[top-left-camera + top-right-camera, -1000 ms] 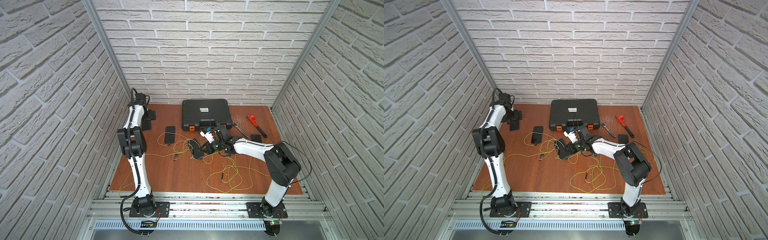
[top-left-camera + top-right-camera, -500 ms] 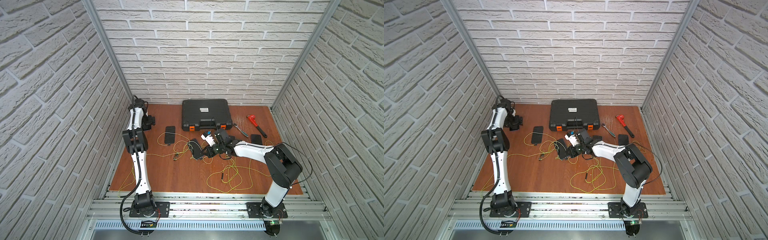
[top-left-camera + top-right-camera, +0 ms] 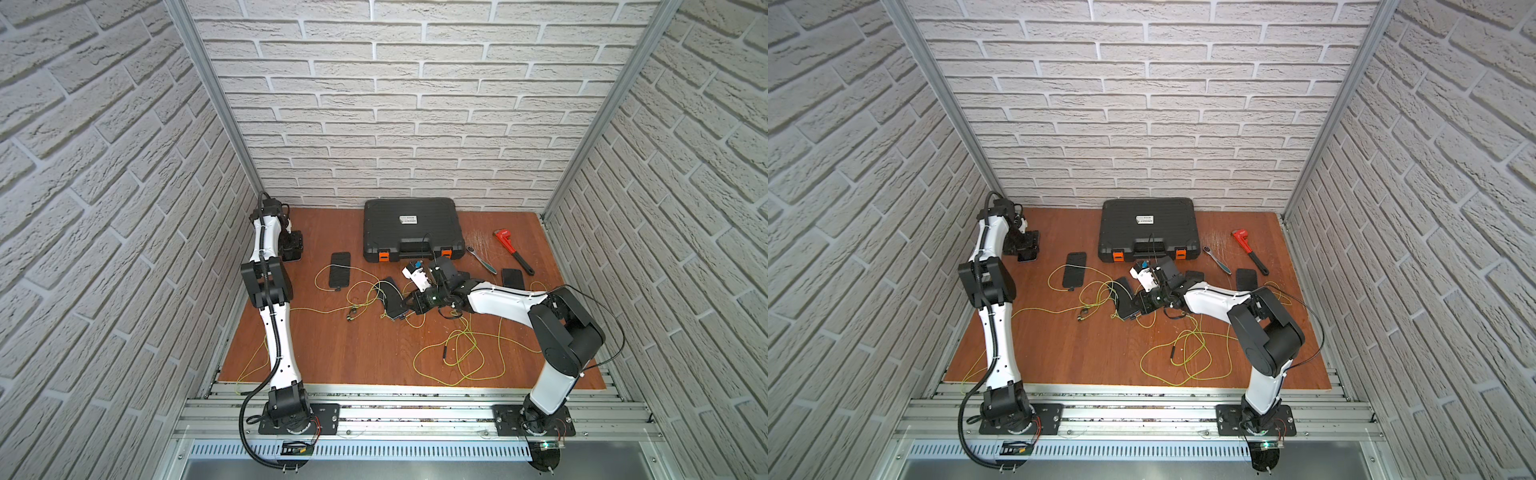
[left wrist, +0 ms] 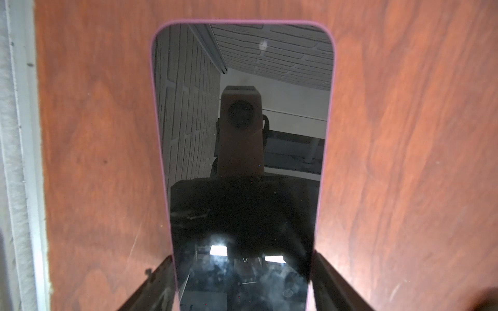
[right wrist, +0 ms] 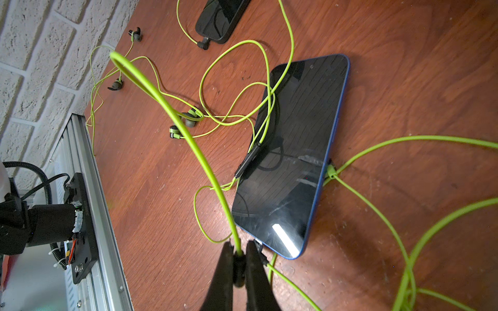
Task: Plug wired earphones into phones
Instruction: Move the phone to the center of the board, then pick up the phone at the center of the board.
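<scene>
At the bottom centre of the right wrist view, the right gripper (image 5: pixel 239 246) is clamped tight on a yellow-green cord (image 5: pixel 172 113). It holds the cord just where it meets a dark stub, most likely its plug, though the jaws hide most of it. Just right of the fingertips lies the near short end of the blue-rimmed phone (image 5: pixel 291 150), flat on the wooden table (image 5: pixel 404 80), screen up. Its long axis runs from that end toward the upper right of the frame. I judge the plug needs a short sideways shift, a turn onto that axis and lowering to the phone's end. An inline remote (image 5: pixel 246 165) lies across the screen. Well apart, at the table's upper left in a top view, the left gripper (image 3: pixel 293 249) straddles the pink-rimmed phone (image 4: pixel 242 107), a jaw at each long edge. Whether it pinches I cannot tell. The right arm is plainly nearer the blue-rimmed phone.
</scene>
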Action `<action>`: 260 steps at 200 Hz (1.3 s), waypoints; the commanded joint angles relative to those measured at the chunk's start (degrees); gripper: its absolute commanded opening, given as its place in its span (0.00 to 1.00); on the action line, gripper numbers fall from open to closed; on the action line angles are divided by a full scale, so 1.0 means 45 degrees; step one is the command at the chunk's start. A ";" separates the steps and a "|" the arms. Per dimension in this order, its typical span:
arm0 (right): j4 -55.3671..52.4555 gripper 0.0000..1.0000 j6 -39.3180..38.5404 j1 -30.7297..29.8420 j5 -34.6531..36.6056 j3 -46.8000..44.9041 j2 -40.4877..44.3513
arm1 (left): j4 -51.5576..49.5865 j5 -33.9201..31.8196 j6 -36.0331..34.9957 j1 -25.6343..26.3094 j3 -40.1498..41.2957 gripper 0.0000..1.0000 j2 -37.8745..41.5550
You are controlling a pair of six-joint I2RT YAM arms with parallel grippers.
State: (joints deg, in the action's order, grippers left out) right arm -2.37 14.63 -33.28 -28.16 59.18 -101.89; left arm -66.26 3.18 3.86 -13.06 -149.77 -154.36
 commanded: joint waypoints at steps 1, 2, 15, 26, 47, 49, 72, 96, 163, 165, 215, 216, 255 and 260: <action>0.0205 0.05 -0.0028 -0.0079 -0.0022 0.0226 -0.0034 | -0.1011 -0.0429 -0.0466 0.0186 -0.0027 0.74 -0.0677; 0.0210 0.05 -0.0029 -0.0082 -0.0026 0.0227 -0.0034 | -0.1024 -0.0470 -0.0496 0.0206 -0.0032 0.74 -0.0677; 0.0195 0.05 -0.0047 -0.0085 -0.0049 0.0284 -0.0073 | -0.1409 -0.0884 -0.0764 0.0318 -0.0018 0.72 -0.0672; 0.0195 0.05 -0.0068 -0.0074 -0.0070 0.0288 -0.0093 | -0.1753 -0.1073 -0.0891 0.0392 0.0081 0.71 -0.0600; 0.0587 0.05 -0.0133 -0.0071 -0.0504 0.0101 -0.0018 | -0.2235 -0.1078 -0.1030 0.0479 0.0796 0.68 -0.0156; 0.0693 0.05 -0.0114 -0.0072 -0.0579 0.0070 -0.0006 | -0.2245 -0.1073 -0.1037 0.0480 0.0894 0.68 -0.0098; 0.1092 0.06 -0.0149 -0.0066 -0.1158 0.0019 0.0015 | -0.2560 -0.0816 -0.0998 0.0567 0.2357 0.67 0.0986; 0.0588 0.06 -0.0590 -0.0017 -0.1475 0.0570 -0.0241 | -0.2770 -0.1295 -0.1257 0.0862 0.3959 0.67 0.2194; 0.0469 0.06 -0.0553 0.0073 -0.1730 0.0888 -0.0453 | -0.2425 -0.2064 -0.1830 0.1022 0.4169 0.97 0.2544; 0.0483 0.06 -0.0541 0.0081 -0.1740 0.0862 -0.0461 | -0.2439 -0.2057 -0.1857 0.1026 0.4076 0.97 0.2462; 0.0435 0.06 -0.0517 0.0082 -0.1325 0.0410 -0.0021 | -0.2721 -0.1966 -0.2258 0.1395 0.2897 0.92 0.1032; 0.0432 0.06 -0.0517 0.0086 -0.1322 0.0407 -0.0008 | -0.2729 -0.1961 -0.2261 0.1406 0.2905 0.92 0.1017; 0.0333 0.06 -0.0608 0.0129 -0.1246 0.0423 0.0033 | -0.2969 -0.2093 -0.2413 0.1668 0.3207 0.88 0.0818; 0.0305 0.06 -0.0600 0.0122 -0.1258 0.0441 0.0026 | -0.2989 -0.2079 -0.2382 0.1661 0.3177 0.87 0.0779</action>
State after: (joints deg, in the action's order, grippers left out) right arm -1.65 12.23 -32.97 -34.09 61.49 -103.72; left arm -77.52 -5.13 -6.04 -6.52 -136.59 -147.09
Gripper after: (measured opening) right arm 0.096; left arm 0.884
